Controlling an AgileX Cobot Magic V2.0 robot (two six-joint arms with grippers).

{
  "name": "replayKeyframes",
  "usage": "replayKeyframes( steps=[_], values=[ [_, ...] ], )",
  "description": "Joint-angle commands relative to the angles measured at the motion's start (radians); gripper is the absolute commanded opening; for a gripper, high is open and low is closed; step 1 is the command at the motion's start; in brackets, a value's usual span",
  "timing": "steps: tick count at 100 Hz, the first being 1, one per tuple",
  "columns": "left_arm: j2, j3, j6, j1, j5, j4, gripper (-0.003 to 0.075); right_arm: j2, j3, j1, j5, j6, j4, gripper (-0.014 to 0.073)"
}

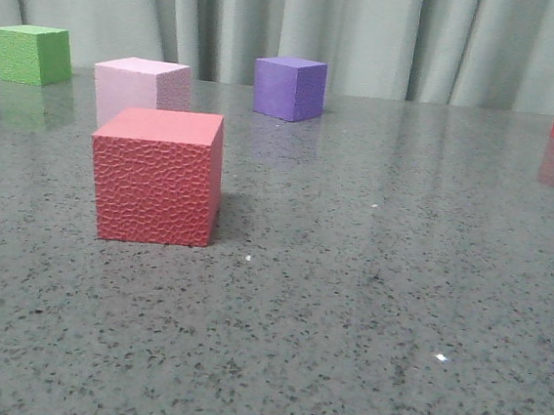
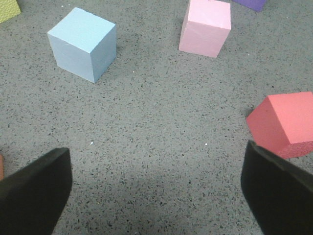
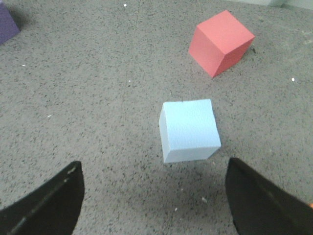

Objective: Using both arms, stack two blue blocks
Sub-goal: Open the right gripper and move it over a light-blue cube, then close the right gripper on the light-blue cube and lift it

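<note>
Two black fingers (image 2: 34,191) of the left arm are seen spread wide over the speckled grey counter (image 2: 156,147), nothing held between them. One blue block (image 2: 83,44) is found well ahead of them, resting flat, with a pink cube (image 2: 205,27) off to its side and a red cube (image 2: 286,122) just beside one finger. Fingers (image 3: 266,200) of the right arm are likewise parted and empty; the second blue block (image 3: 189,129) sits on the counter near them, between their lines, untouched. Another red cube (image 3: 221,41) lies farther out. In the front view, a green cube (image 1: 32,53) and a purple cube (image 1: 289,87) are seen near the curtain (image 1: 373,30).
</note>
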Motion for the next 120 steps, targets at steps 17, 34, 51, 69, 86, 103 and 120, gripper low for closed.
replayKeyframes(
  steps=[17,34,51,69,86,103,120],
  values=[
    [0.007,-0.033,-0.008,0.002,-0.035,0.001,0.0659,0.126,-0.135,-0.130,-0.006,-0.192,0.189,0.0591],
    [0.007,-0.033,-0.008,0.002,-0.035,0.004,0.0659,0.238,-0.198,-0.220,0.050,-0.299,0.327,0.0591],
    [0.007,-0.033,-0.008,0.002,-0.035,0.004,0.0659,0.326,-0.230,-0.255,0.077,-0.299,0.326,0.0591],
    [0.007,-0.033,-0.008,0.002,-0.035,0.004,0.0659,0.382,-0.230,-0.255,0.056,-0.299,0.324,0.0591],
    [0.007,-0.033,-0.008,0.002,-0.035,0.004,0.0659,0.408,-0.230,-0.250,0.025,-0.299,0.324,0.0591],
    [0.007,-0.033,-0.008,0.002,-0.035,0.004,0.0659,0.442,-0.230,-0.235,0.016,-0.299,0.311,0.0591],
    [0.007,-0.033,-0.008,0.002,-0.035,0.004,0.0659,0.479,-0.230,-0.219,0.006,-0.299,0.284,0.0591]
  ],
)
